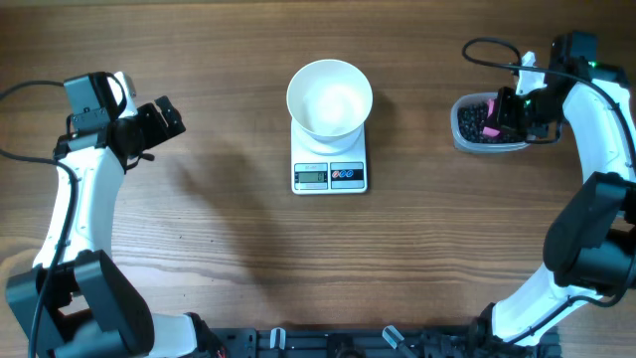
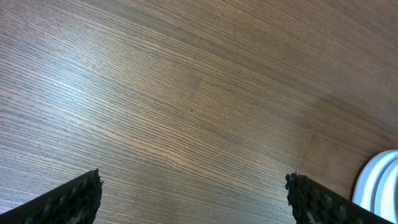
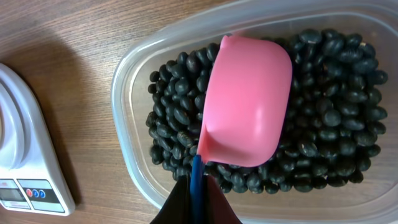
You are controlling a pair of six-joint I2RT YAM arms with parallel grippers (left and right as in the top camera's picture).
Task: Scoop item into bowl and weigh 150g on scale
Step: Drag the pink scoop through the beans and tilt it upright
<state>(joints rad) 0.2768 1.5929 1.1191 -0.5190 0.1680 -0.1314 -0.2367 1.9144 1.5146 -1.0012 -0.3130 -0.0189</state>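
Observation:
The white bowl (image 1: 329,97) stands on the white scale (image 1: 329,175) at the table's middle; the bowl looks empty. At the right, black beans (image 3: 336,118) fill a clear plastic tub (image 1: 486,124). My right gripper (image 3: 198,193) is shut on the blue handle (image 3: 196,180) of a pink scoop (image 3: 247,102), whose cup is turned underside up over the beans in the tub (image 3: 127,112). My left gripper (image 1: 159,117) hangs open at the far left, well away from the scale, with only bare wood between its fingertips (image 2: 74,199).
The scale's corner with its display and buttons (image 3: 28,186) lies left of the tub. A white rim (image 2: 380,186) shows at the left wrist view's right edge. Cables trail by both arms.

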